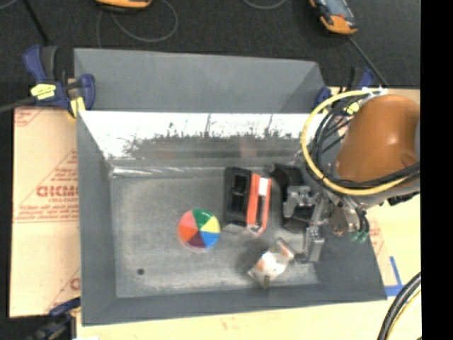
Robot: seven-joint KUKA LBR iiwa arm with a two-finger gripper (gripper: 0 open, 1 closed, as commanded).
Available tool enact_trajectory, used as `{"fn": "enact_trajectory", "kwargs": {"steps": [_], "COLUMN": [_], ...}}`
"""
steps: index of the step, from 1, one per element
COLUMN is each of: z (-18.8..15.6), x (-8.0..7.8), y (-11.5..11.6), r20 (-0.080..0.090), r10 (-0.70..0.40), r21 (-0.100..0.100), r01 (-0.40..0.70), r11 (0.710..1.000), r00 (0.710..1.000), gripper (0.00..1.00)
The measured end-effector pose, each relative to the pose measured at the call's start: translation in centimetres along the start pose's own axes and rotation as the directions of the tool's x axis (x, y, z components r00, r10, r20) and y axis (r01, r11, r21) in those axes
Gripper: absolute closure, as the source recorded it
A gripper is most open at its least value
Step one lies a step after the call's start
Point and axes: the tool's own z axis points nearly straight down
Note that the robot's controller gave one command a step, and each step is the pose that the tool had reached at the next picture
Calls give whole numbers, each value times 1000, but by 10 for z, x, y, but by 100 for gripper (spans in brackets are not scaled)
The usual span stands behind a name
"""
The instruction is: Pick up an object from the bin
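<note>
Obliquely from above, the gripper [310, 248] is seen lowered into the lower right part of the grey metal bin [141, 211].
The arm [354, 214] is seen reaching in from the right of the frame, its wrist hidden under an orange cover [379, 137] that is ringed with cables [318, 154]. Just left of the gripper's tip, near the bin's lower wall, a small crumpled white-and-orange object [269, 266] is found; contact between the two cannot be judged. Whether the gripper is released or clenched cannot be told. A black-and-orange boxy object [248, 200] is placed at the centre of the bin floor, just left of the gripper's body. A ball with red, yellow, green and blue segments [199, 229] is set apart further to the left.
</note>
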Motion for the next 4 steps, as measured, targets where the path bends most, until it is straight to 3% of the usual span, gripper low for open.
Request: {"fn": "enact_trajectory", "kwargs": {"steps": [1, 2, 3, 4], "z": [-5, 38, 59, 84], "x": [-2, 3, 20, 17], "y": [0, 4, 5, 6], "r20": [9, 10, 4, 7], "r10": [-3, -166, -235, -448], "r21": [1, 3, 1, 4], "r01": [3, 166, 235, 448], "r11": [1000, 986, 972, 894], "r00": [1000, 986, 972, 894], "gripper": [0, 0, 0, 0]}}
